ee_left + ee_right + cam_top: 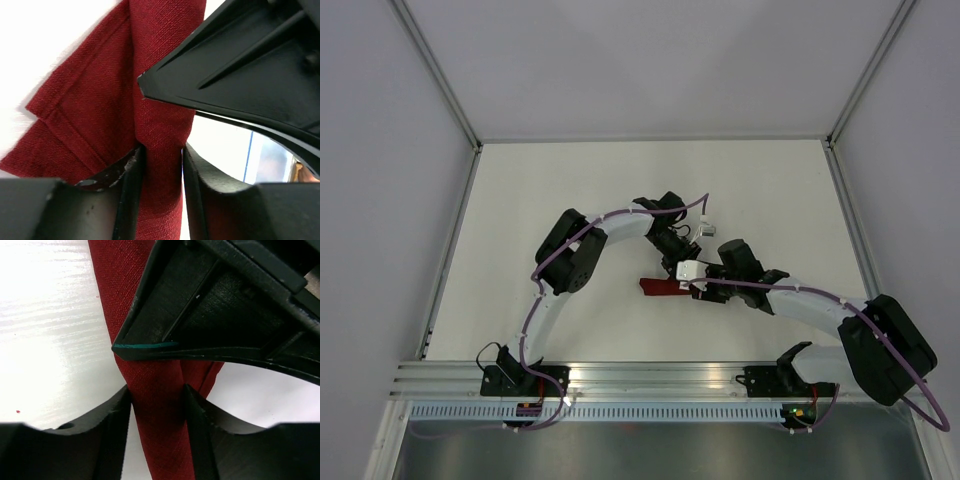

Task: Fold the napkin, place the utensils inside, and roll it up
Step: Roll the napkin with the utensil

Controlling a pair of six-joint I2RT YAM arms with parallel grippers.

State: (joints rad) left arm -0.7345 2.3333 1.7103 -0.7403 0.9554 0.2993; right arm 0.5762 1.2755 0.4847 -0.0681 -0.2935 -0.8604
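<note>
Pinching the napkin point(90, 110) from both sides, my left claw point(161, 152) has its two fingers pressed against a long red roll of cloth. My right claw point(157, 390) does the same, and the red roll fills the gap between its fingers. Each claw sees a black finger of the other one just above it, so they sit very close together. From above, the napkin is a small red strip lying on the white counter point(570, 190), near the middle. My arms hide most of it, but I think it is rolled up.
</note>
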